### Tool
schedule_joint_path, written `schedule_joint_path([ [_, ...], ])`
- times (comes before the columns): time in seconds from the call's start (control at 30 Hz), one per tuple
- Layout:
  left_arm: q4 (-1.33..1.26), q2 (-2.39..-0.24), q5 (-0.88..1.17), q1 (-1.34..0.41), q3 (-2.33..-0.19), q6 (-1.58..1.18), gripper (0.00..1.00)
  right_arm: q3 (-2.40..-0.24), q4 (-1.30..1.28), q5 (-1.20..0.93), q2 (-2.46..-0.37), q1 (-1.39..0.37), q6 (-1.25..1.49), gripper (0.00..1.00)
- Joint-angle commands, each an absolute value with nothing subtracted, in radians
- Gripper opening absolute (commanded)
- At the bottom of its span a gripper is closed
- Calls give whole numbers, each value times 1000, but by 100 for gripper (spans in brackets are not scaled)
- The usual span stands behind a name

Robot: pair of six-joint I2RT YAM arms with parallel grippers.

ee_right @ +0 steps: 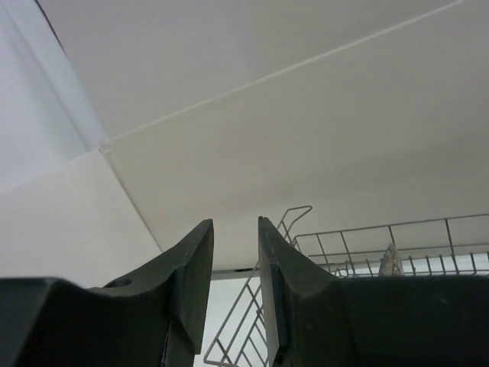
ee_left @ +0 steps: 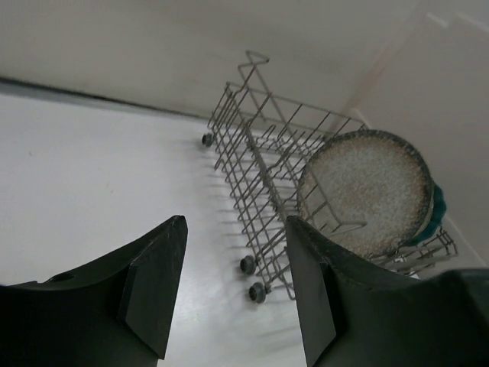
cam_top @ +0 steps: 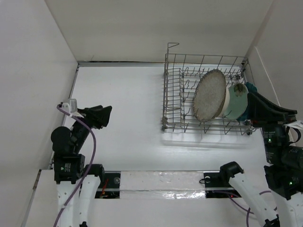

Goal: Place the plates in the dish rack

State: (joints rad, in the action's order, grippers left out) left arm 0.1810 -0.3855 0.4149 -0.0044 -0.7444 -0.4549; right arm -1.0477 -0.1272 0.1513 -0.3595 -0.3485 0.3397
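Your left hand (ee_left: 235, 229) fills the bottom of its wrist view: two matte, dark, wedge-shaped fingers (ee_left: 153, 283) standing well apart with nothing between them, hovering over the counter (ee_left: 92, 176), which is smooth, white and faintly glossy. Beyond them sits the dish rack (ee_left: 252, 164): thin grey wire in a rectangular grid, with upright tines, little dark round feet (ee_left: 248, 264) at the near corner and a raised wire loop handle (ee_left: 256, 63) at the far corner.

Over to your right hand (ee_right: 234, 229): blunt dark fingers with only a narrow gap between them, gripping nothing. They point up at plain white walls, and the rack's handle just peeks past them.

From above, all four plates (cam_top: 213, 101) stand on edge at the right end of the rack, leaning one against the next. The speckled grey-beige plate (cam_top: 207, 92) faces the bare tines; it's big, round and grainy, darker at the rim. Behind it the cream plate (cam_top: 227, 100) shows only a sliver of rim. Then comes the pale mint plate (cam_top: 236, 105), smooth, and last the dark teal plate (cam_top: 249, 88) against the rack's right end, just beside your right hand. You can't tell from here whether they touch.
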Motion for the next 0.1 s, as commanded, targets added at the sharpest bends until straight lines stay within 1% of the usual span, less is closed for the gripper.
schedule_joint_path([
  [0.0, 95, -388, 423, 2, -865, -468, 51, -1020, -95, 169, -373, -353, 337, 37],
  [0.07, 94, -397, 419, 2, -882, -475, 52, -1012, -89, 166, -391, -353, 337, 42],
])
